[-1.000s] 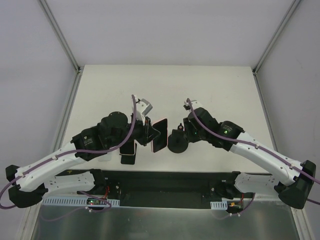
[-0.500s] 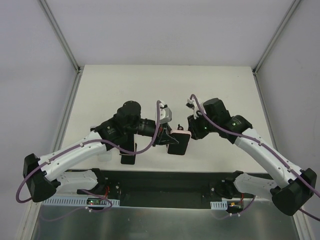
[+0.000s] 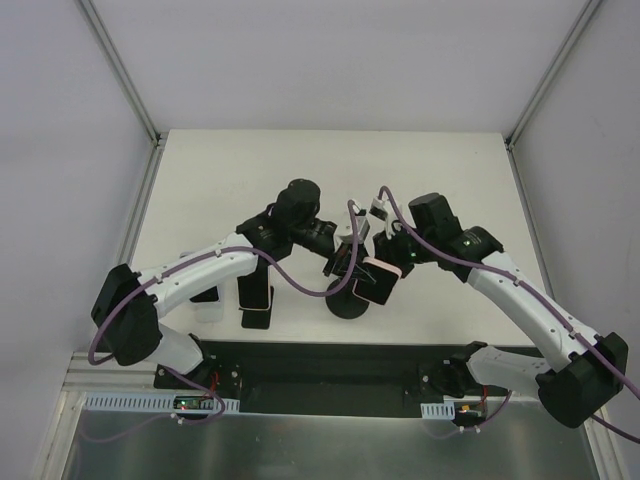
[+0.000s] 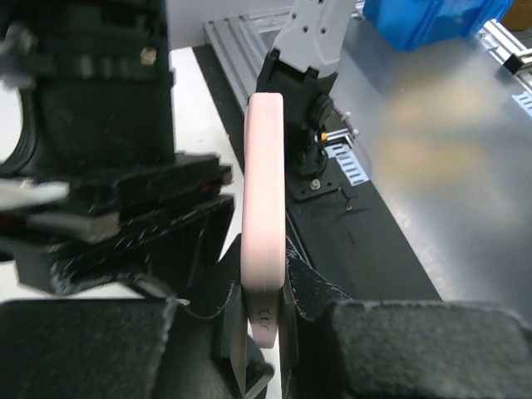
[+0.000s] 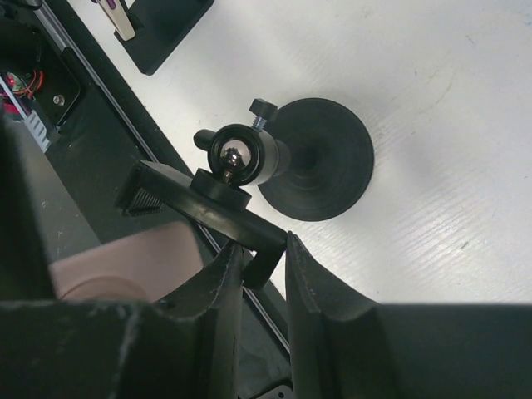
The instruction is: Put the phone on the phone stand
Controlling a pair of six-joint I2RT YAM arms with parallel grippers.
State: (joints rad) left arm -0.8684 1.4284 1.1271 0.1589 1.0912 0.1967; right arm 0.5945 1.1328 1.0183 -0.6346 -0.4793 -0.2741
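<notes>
The phone, in a pink case, is held edge-on in my left gripper with its long side pointing away from the wrist. In the top view the phone hangs just right of my left gripper and above the black phone stand. The stand has a round base, a ball joint and a flat clamp bar. My right gripper is shut on the bent end of that bar, and it shows in the top view too. The pink phone lies beside the bar.
A second dark holder with a phone-like slab stands left of the stand, near the table's front edge; it also shows in the right wrist view. A small white block lies beside it. A black strip runs along the front.
My left arm has swung right, carrying the phone from the table's left-centre to the stand. My right gripper has stayed at the stand and kept hold of its clamp bar.
</notes>
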